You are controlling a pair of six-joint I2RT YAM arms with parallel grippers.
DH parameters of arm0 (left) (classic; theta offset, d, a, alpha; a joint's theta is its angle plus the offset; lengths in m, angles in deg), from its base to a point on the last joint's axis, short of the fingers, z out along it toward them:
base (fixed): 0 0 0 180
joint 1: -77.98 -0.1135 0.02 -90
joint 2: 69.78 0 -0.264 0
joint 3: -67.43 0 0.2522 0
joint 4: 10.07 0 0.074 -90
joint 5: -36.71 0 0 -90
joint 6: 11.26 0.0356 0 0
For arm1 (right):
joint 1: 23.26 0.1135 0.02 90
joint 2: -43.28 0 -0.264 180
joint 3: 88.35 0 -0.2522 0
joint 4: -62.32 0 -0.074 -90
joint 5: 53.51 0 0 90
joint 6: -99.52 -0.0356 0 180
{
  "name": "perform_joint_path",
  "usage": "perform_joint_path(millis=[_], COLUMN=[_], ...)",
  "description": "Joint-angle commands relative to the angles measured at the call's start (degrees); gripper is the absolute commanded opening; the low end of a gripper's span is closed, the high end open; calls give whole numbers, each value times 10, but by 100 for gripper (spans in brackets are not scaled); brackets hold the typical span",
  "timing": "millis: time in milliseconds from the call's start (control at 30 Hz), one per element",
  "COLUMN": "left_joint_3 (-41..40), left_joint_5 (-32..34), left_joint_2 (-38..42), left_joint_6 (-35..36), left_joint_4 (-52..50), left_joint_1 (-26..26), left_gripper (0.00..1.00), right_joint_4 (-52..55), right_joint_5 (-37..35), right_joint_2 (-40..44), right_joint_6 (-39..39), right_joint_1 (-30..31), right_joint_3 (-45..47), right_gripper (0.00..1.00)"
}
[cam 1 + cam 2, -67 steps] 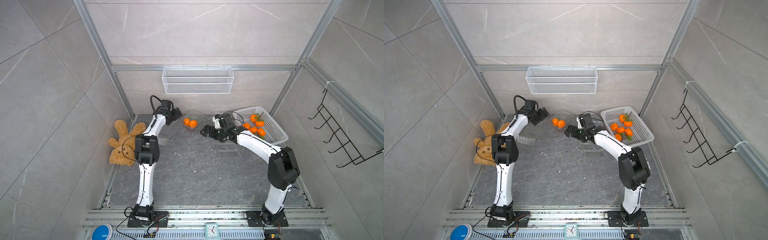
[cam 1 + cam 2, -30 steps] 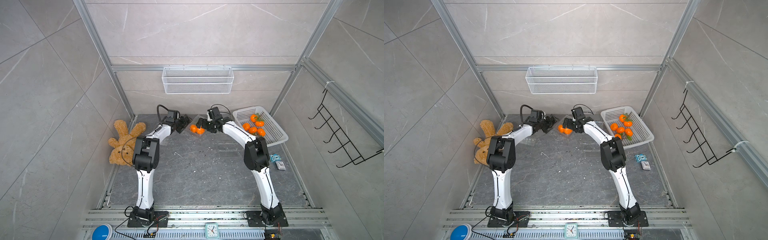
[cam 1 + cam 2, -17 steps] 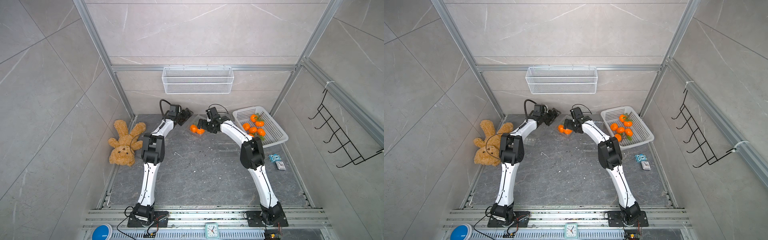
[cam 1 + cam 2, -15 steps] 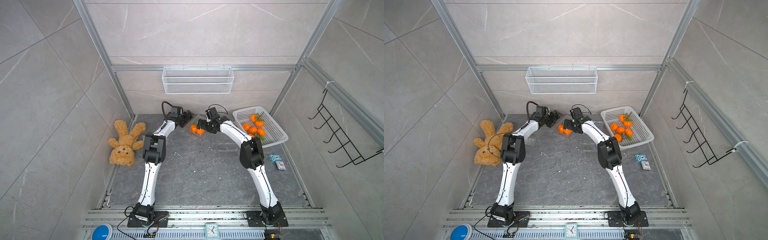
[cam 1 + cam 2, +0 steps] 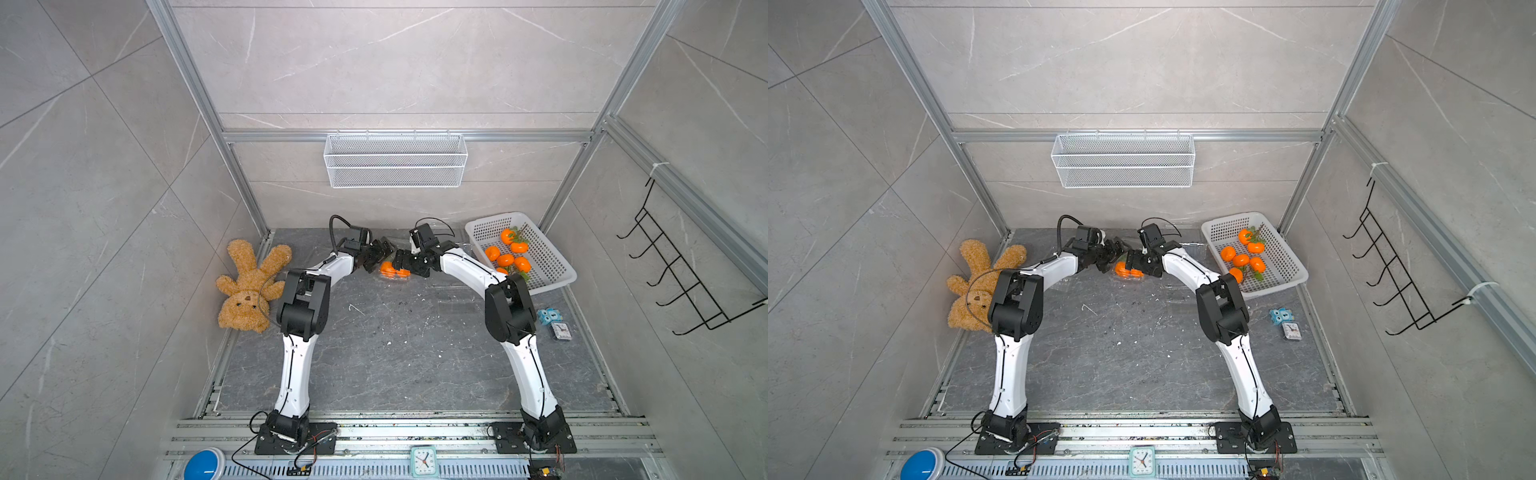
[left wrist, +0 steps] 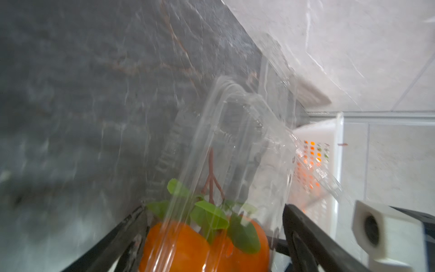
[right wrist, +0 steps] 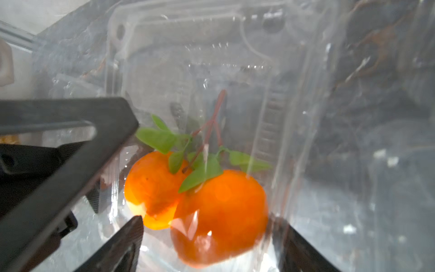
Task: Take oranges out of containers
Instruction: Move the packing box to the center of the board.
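Two oranges (image 5: pixel 392 270) with green leaves lie in a clear container (image 5: pixel 395 278) at the back of the floor, between my two grippers. My left gripper (image 5: pixel 376 255) reaches it from the left. In the left wrist view the left gripper (image 6: pixel 213 207) is shut on the container (image 6: pixel 235 117), one finger against each side wall. My right gripper (image 5: pixel 405 264) comes from the right. In the right wrist view the right gripper (image 7: pixel 207 217) stands open astride the nearer orange (image 7: pixel 219 216), with a gap on one side. The lid (image 7: pixel 188 47) looks closed.
A white perforated basket (image 5: pixel 552 266) at the back right holds several more oranges (image 5: pixel 505 260). Another clear container (image 5: pixel 451 291) lies on the floor beside the right arm. A teddy bear (image 5: pixel 249 286) lies at the left wall. A small clock and toy (image 5: pixel 555 322) sit on the right.
The right gripper came down to the container, and its jaws have since narrowed a little. The left gripper and the container shifted slightly forward and to the right.
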Motion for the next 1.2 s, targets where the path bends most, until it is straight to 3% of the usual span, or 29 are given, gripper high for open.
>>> perform_joint_path(millis=[0,133,267,433,567,733,833,1167], left_joint_3=[-53,-136,-168,-193,-155,-185,-209,-370], left_joint_5=[-12,-2,16,23,47,82,83,54], left_joint_2=[94,164,201,221,223,301,342,472], left_joint_6=[-19,-6,38,63,101,102,100,-1], left_joint_4=[56,38,-41,-82,-162,-192,-205,-146], left_joint_1=[6,6,4,-7,-11,-28,-32,-30], left_gripper=[91,91,91,92,91,93,94,96], right_joint_4=[-52,-92,-115,-123,-104,-10,26,26], right_joint_5=[5,-11,-35,-60,-81,-144,-172,-128], right_joint_2=[83,172,244,290,337,383,372,285], right_joint_6=[-20,-66,-121,-169,-170,-94,-36,53], right_joint_1=[26,57,106,169,189,185,179,109], right_joint_3=[70,198,306,376,405,371,327,234], right_gripper=[84,84,84,86,89,100,100,100])
